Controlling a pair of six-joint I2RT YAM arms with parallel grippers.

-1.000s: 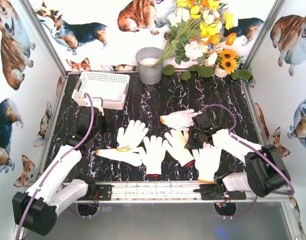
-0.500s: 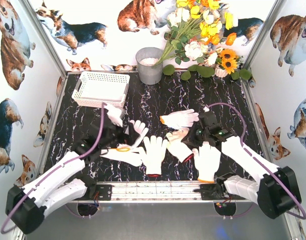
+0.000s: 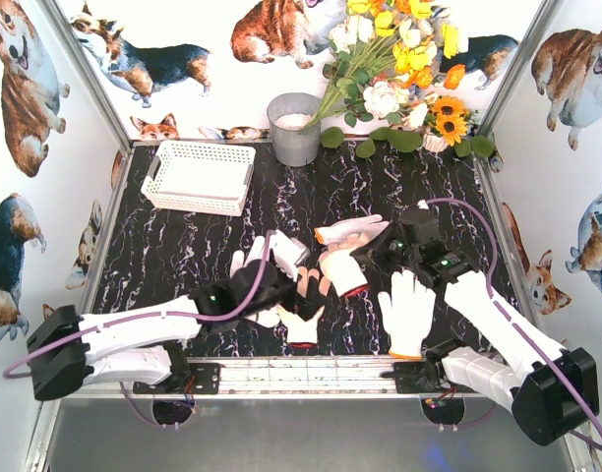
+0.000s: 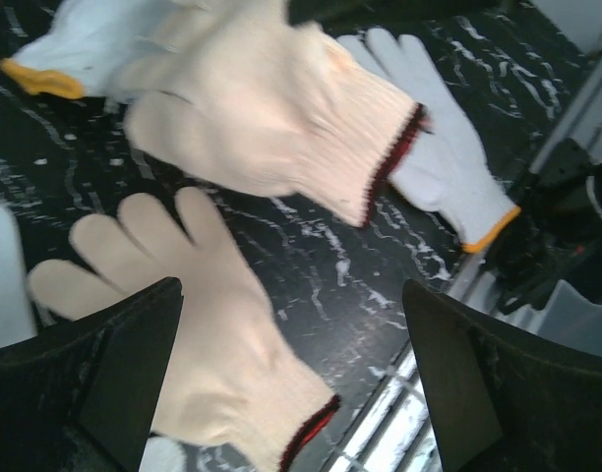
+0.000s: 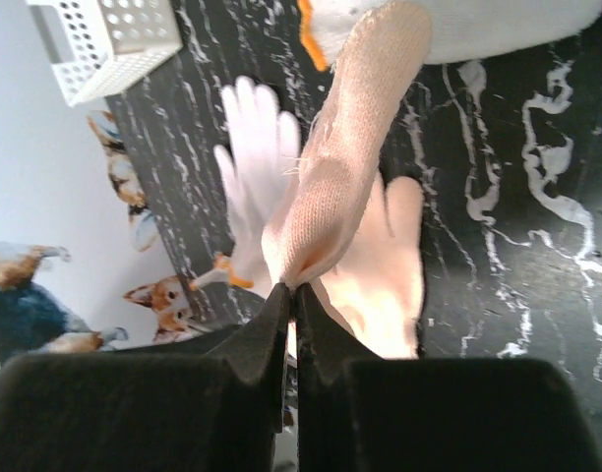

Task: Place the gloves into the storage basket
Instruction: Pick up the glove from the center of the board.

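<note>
since a second ago the left arm has swung away from the storage basket [image 3: 198, 175] at the far left of the counter [image 3: 163, 246] and now reaches in over the middle of the gloves [image 3: 301, 320], while the right arm has drawn one glove up from where it lay. the left fingers [image 3: 284, 258] stand wide apart, holding nothing, above the flat cream glove [image 4: 232, 364], which lies with its dark red cuff toward the near rail. the right fingers [image 5: 292, 295] are pressed together on a pinch of fabric of the raised cream glove [image 3: 340, 270], whose red cuff points to the near side in the overhead view, just beside the left fingers. behind it a white glove with an orange cuff [image 3: 352, 231] lies flat, and another white glove [image 3: 407, 310] rests near the right arm, cuff toward the rail. two more white gloves show partly from under the left arm. all but the raised glove are on the dark marbled counter, well apart from the basket, which sits at the back left near a grey bucket [image 3: 294, 126] and a bunch of flowers [image 3: 399, 69]
</note>
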